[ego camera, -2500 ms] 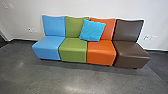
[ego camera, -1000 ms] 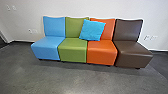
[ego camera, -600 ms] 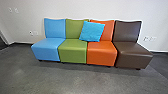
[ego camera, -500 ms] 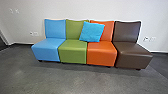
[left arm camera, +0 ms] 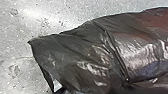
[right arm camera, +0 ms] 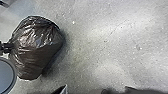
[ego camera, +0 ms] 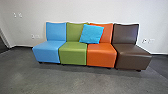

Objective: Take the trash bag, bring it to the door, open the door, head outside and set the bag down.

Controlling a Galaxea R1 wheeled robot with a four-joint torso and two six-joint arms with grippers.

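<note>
In the right wrist view the black trash bag (right arm camera: 37,47) is full and rounded, its neck drawn in tight at a dark shape, which looks like my left gripper (right arm camera: 5,47) shut on it. Glossy, creased black plastic of the same bag (left arm camera: 82,55) lies large and close before the left wrist camera, with a loose pointed corner over the grey floor. Dark parts cross the lower border of the right wrist view; how my right gripper stands I cannot make out.
Four joined seats, blue (ego camera: 47,51), green (ego camera: 73,53), orange (ego camera: 102,55) and brown (ego camera: 132,56), stand along a white wall (ego camera: 82,11). A turquoise pillow (ego camera: 91,33) leans on the backrests. Grey floor (ego camera: 75,80) lies before them.
The whole head picture has shifted, with seats and wall outlets sitting lower in it than before, so the camera has moved. The seats and pillow stay as they were.
</note>
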